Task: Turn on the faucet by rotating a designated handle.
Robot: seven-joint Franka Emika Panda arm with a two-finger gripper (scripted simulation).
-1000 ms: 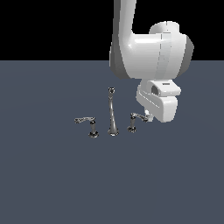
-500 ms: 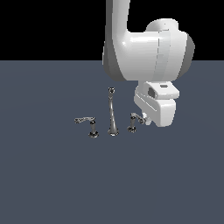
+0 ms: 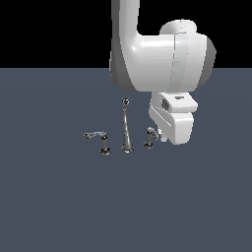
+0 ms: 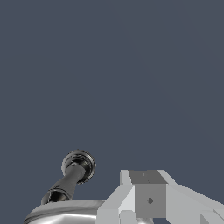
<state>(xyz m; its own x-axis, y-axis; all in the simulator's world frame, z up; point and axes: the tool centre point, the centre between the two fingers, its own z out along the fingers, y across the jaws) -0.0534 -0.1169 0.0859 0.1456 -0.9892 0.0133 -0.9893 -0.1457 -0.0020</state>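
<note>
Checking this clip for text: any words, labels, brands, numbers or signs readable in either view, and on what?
None: no readable text in either view.
The faucet is bare chrome, with no marking on its spout or levers.
The handle and its dark post carry nothing.
The gripper is plain white and grey; the small dark diamond between its shut fingers is a shape, not a character.
The grey floor is unmarked.

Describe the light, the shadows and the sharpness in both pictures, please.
Exterior view: flat, even light, no cast shadows on the grey floor, black band above; bright glints on the chrome faucet; all sharp. Wrist view: also sharp, the handle dark on its post with a bright sheen below, beside the pale end effector.
</note>
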